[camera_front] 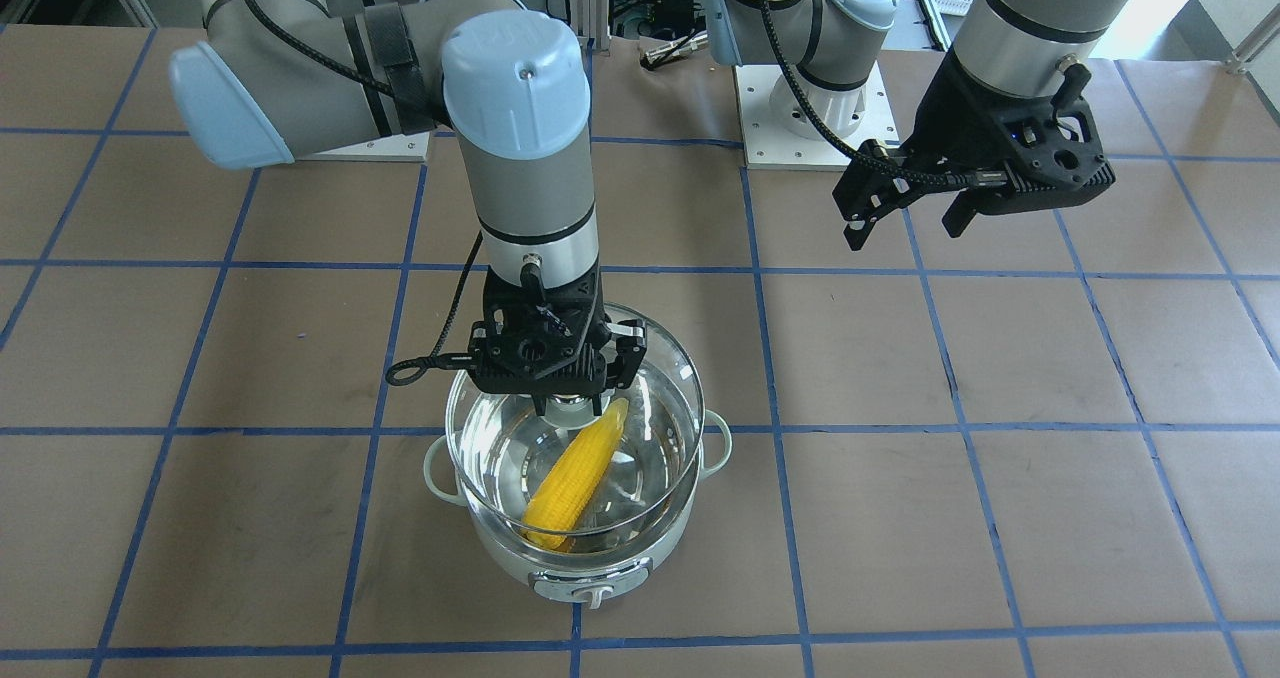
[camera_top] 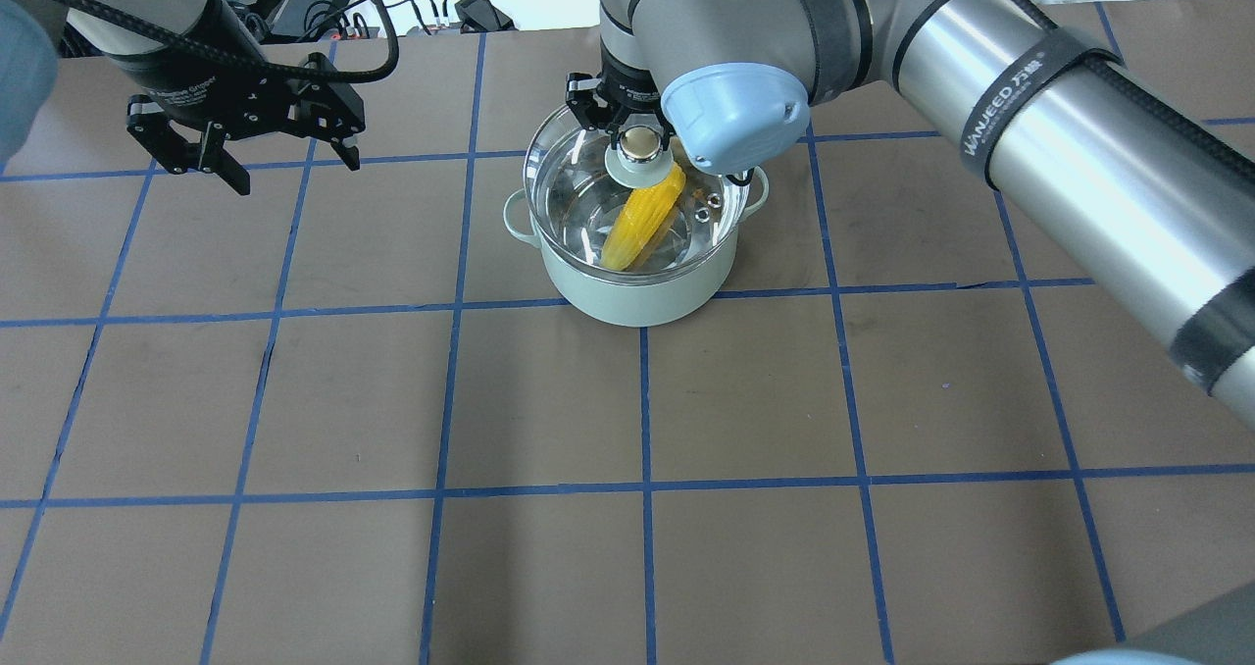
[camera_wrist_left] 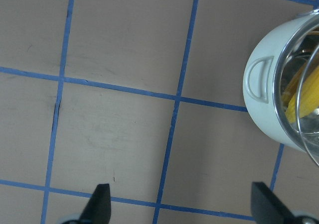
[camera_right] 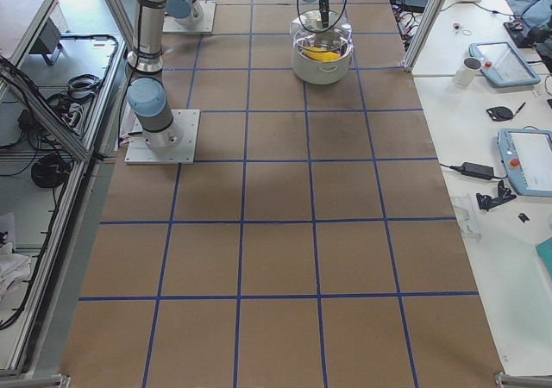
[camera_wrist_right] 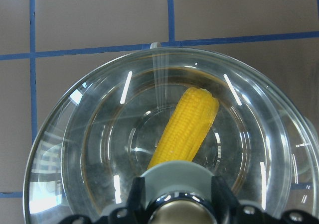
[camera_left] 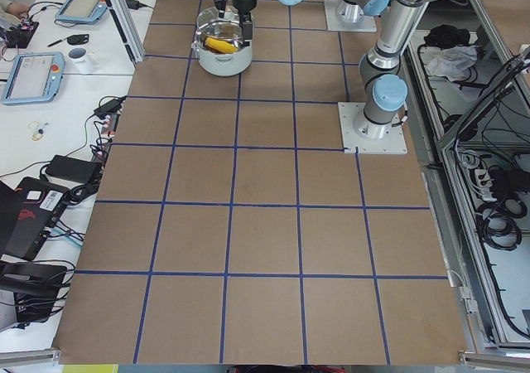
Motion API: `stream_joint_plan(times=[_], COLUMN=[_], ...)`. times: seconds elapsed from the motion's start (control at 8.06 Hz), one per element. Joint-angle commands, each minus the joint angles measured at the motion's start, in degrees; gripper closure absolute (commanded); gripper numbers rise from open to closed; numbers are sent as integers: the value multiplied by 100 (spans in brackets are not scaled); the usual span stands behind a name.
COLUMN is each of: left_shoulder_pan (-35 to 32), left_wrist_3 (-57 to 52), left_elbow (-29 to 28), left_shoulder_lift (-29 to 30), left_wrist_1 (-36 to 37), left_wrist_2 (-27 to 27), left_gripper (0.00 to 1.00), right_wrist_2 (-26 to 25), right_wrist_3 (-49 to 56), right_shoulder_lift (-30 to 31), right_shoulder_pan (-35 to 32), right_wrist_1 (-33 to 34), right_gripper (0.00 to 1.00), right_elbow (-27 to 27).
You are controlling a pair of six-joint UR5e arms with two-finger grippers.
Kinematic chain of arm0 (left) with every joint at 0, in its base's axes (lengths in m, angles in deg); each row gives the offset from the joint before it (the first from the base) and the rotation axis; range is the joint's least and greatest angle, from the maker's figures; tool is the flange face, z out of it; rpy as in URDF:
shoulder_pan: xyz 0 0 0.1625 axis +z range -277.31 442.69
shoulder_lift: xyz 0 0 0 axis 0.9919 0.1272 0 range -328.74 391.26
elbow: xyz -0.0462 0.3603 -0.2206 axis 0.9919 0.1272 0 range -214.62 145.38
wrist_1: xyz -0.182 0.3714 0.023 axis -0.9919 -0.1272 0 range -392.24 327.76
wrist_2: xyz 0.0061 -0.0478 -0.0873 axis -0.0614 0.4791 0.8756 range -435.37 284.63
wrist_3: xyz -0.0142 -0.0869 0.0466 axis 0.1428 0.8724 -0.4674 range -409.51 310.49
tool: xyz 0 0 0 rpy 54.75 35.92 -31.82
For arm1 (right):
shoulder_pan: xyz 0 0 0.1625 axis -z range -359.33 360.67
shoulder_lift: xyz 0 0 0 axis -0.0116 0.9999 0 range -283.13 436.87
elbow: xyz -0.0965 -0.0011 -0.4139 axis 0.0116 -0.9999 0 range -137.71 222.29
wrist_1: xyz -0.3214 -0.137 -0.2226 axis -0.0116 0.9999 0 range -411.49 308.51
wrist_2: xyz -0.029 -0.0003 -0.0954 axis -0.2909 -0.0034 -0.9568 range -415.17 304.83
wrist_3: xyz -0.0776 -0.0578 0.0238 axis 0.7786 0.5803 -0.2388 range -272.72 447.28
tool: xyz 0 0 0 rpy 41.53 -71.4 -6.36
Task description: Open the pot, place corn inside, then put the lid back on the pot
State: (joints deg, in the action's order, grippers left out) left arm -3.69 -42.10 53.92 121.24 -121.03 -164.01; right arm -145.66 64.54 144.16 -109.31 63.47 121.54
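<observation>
At the near edge of the front-facing view stood the pot (camera_front: 520, 566), resting on the table (camera_front: 300, 518) with its silver control tab (camera_front: 575, 590) turned toward the camera. Within it lay the corn (camera_front: 580, 478), slanted across the steel interior, so the filling step appeared complete.

Just above the corn hung the lid (camera_front: 500, 448), its glass dome over the pot's mouth. The lid's rim looked raised and set slightly toward the robot rather than matched to the pot's rim, and it was judged not yet seated.

At the lid's centre the right gripper (camera_front: 572, 403) pointed straight down, its jaws clamped on the knob (camera_top: 639, 142). The right wrist view showed both fingers pressed against the knob's sides. The corn therefore lay directly below these jaws and a little to the camera side, separated from them by the glass and touched by neither finger.

Farther back and well to one side, the left gripper (camera_front: 905, 228) hovered above bare table with its jaws spread wide and nothing between them. The left wrist view showed only parts of the pot, lid and corn at the frame's edge.

The step in hand was taken to be the last one, replacing the lid. The next move would call for centring the lid over the rim, lowering it level until the glass edge seated all round, and then parting the right jaws to release the knob.
</observation>
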Motion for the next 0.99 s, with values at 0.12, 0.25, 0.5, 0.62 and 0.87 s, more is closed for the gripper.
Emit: stream_joint_plan(times=[0.12, 0.25, 0.5, 0.62, 0.87], left_shoulder_pan=[-353, -362, -362, -362, -345], left_wrist_3=[-64, -64, -238, -588, -697], left_elbow=[76, 85, 58, 84, 76], left_shoulder_lift=[-102, -94, -129, -129, -7], left_wrist_1=[46, 38, -67, -51, 37], left_wrist_2=[13, 5, 5, -4, -4], left_gripper=[0, 0, 0, 0, 0], right_wrist_2=[-38, -47, -65, -73, -56], right_wrist_3=[-100, -100, -91, -56, 23], right_shoulder_lift=[-488, -533, -551, -542, -516], right_shoulder_pan=[-50, -50, -50, -50, -50], right_wrist_1=[0, 0, -87, -88, -35], right_gripper=[85, 85, 85, 85, 87], right_elbow=[-408, -410, -384, -340, -191])
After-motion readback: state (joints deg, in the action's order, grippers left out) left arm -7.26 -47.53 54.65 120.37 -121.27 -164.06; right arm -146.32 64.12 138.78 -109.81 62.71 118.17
